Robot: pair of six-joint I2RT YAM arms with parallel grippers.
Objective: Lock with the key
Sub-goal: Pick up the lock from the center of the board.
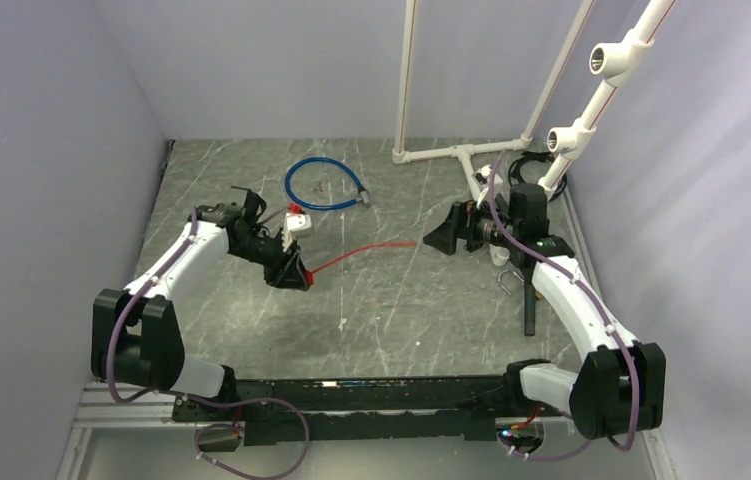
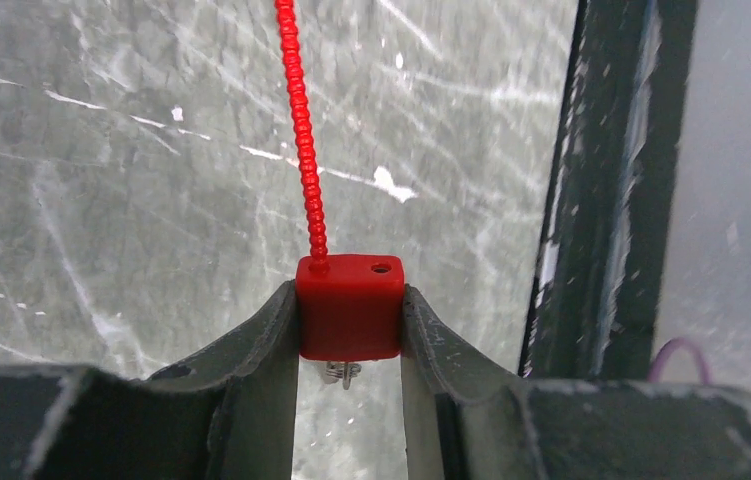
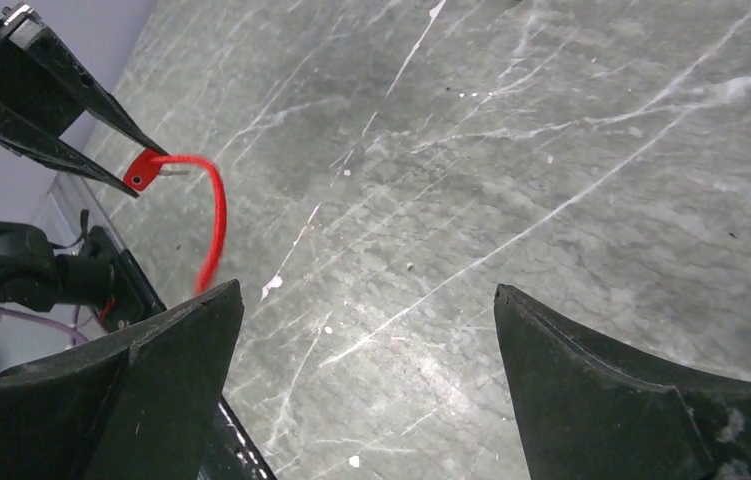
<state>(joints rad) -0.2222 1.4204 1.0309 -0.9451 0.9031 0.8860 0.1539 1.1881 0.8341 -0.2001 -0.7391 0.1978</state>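
Left gripper point(image 2: 349, 335) is clamped on a small red plastic lock block point(image 2: 351, 300), its red beaded cable point(image 2: 303, 130) running away. Right gripper point(image 3: 367, 290) hangs spread wide. The tiny silver key point(image 1: 323, 186) seems to stick out of the block.

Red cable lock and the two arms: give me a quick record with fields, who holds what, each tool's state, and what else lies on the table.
left tool: shut on the red lock block
red cable: runs from the block toward the right tool, its end not gripped
right tool: open, nothing between its fingers
blue cable loop: flat on the table, far side
key: seems to stick out of the red lock block
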